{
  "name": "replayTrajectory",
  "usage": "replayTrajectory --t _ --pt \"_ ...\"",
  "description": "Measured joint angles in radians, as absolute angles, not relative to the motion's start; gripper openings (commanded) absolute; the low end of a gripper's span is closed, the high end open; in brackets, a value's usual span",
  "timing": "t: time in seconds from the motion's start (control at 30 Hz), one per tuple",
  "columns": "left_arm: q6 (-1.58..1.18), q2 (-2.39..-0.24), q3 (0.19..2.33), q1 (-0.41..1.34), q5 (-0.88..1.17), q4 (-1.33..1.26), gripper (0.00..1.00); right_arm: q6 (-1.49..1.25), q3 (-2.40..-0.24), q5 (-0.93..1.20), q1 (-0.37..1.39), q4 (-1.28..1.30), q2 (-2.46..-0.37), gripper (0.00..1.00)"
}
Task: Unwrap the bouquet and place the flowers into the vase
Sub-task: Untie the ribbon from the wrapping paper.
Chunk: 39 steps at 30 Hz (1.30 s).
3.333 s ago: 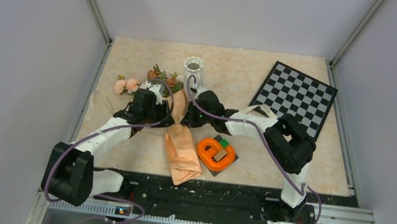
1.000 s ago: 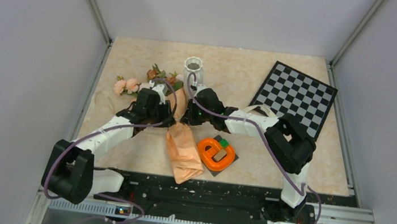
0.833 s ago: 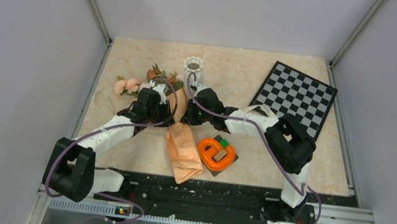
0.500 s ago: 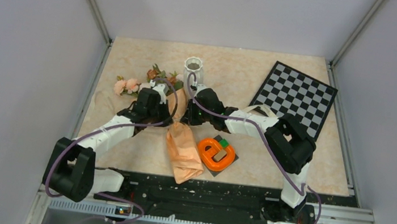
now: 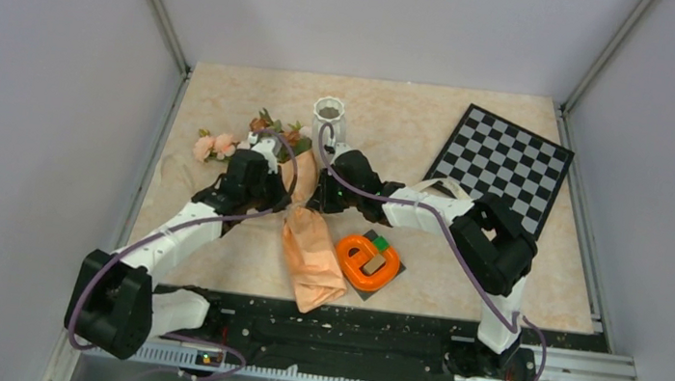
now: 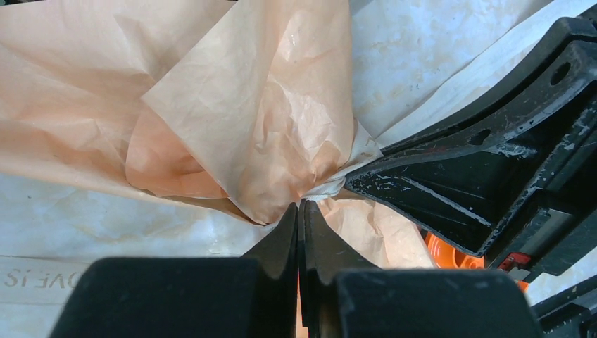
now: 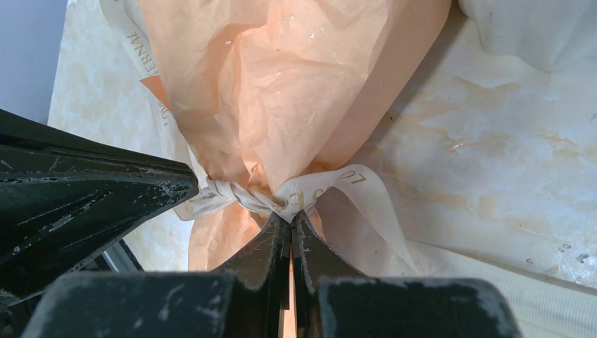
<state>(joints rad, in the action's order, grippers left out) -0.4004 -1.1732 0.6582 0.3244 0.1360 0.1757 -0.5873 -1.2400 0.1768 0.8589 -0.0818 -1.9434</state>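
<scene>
Top external view gives us the bouquet [image 5: 310, 250] lying on the desk [image 5: 398, 140] just in front of the vase [image 5: 329, 117], its flowers [image 5: 215, 145] left of the vase. Both pincers are clenched at its waist: the right pincer [image 7: 289, 218] nips the ribbon [image 7: 338, 186], and the left pincer [image 6: 299, 208] touches the same cinch.

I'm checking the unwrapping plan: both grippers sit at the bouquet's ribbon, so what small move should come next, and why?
Probably ease the left gripper and right gripper slightly apart to loosen the knot. Both look shut on the ribbon where it cinches the bouquet, and the knot looks tied, with the paper tightly gathered.
</scene>
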Motion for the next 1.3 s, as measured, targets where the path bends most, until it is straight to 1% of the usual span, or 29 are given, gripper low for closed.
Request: replayTrajectory --t 0.03,0.07,0.1,0.27,0.37,0.43,0.5,0.57,0.63,0.73,0.83,0.97,1.03,1.1,1.17,1.2,1.27,1.3 --pt "-0.396 -1.173 0.658 0.324 0.140 0.173 0.14 -0.587 -1.240 0.177 0.859 -0.082 -1.943 0.00" --pt "-0.390 -1.174 0.658 0.324 0.145 0.172 0.24 -0.587 -1.240 0.177 0.859 -0.082 -1.943 0.00" --pt "-0.385 -1.175 0.658 0.324 0.154 0.171 0.30 -0.587 -1.240 0.177 0.859 -0.082 -1.943 0.00" --pt "-0.374 -1.225 0.658 0.324 0.195 0.150 0.40 -0.587 -1.240 0.177 0.859 -0.081 -1.943 0.00" --pt "-0.368 -1.248 0.658 0.324 0.197 0.139 0.42 -0.587 -1.240 0.177 0.859 -0.081 -1.943 0.00" --pt "-0.364 -1.251 0.658 0.324 0.197 0.126 0.41 -0.587 -1.240 0.177 0.859 -0.082 -1.943 0.00" --pt "-0.363 -1.253 0.658 0.324 0.197 0.113 0.37 -0.587 -1.240 0.177 0.859 -0.082 -1.943 0.00" --pt "-0.363 -1.255 0.658 0.324 0.197 0.104 0.31 -0.587 -1.240 0.178 0.859 -0.082 -1.943 0.00" --pt "-0.364 -1.256 0.655 0.324 0.197 0.093 0.28 -0.587 -1.240 0.178 0.859 -0.082 -1.943 0.00" --pt "-0.364 -1.256 0.645 0.324 0.199 0.081 0.31 -0.587 -1.240 0.178 0.859 -0.082 -1.943 0.00" --pt "-0.363 -1.256 0.639 0.324 0.202 0.077 0.38 -0.587 -1.240 0.178 0.859 -0.082 -1.943 0.00" --pt "-0.364 -1.254 0.628 0.324 0.202 0.072 0.41 -0.587 -1.240 0.178 0.859 -0.082 -1.943 0.00" --pt "-0.366 -1.254 0.624 0.324 0.202 0.069 0.39 -0.587 -1.240 0.178 0.859 -0.082 -1.943 0.00" --pt "-0.367 -1.254 0.620 0.324 0.202 0.064 0.35 -0.587 -1.240 0.178 0.859 -0.082 -1.943 0.00" --pt "-0.369 -1.254 0.615 0.324 0.202 0.058 0.27 -0.587 -1.240 0.178 0.859 -0.081 -1.943 0.00" --pt "-0.371 -1.254 0.612 0.324 0.204 0.055 0.22 -0.588 -1.240 0.178 0.859 -0.082 -1.943 0.00" --pt "-0.376 -1.254 0.609 0.324 0.211 0.051 0.06 -0.587 -1.240 0.179 0.859 -0.082 -1.943 0.00" --pt "-0.378 -1.254 0.607 0.324 0.214 0.050 0.00 -0.588 -1.240 0.179 0.859 -0.082 -1.943 0.00"
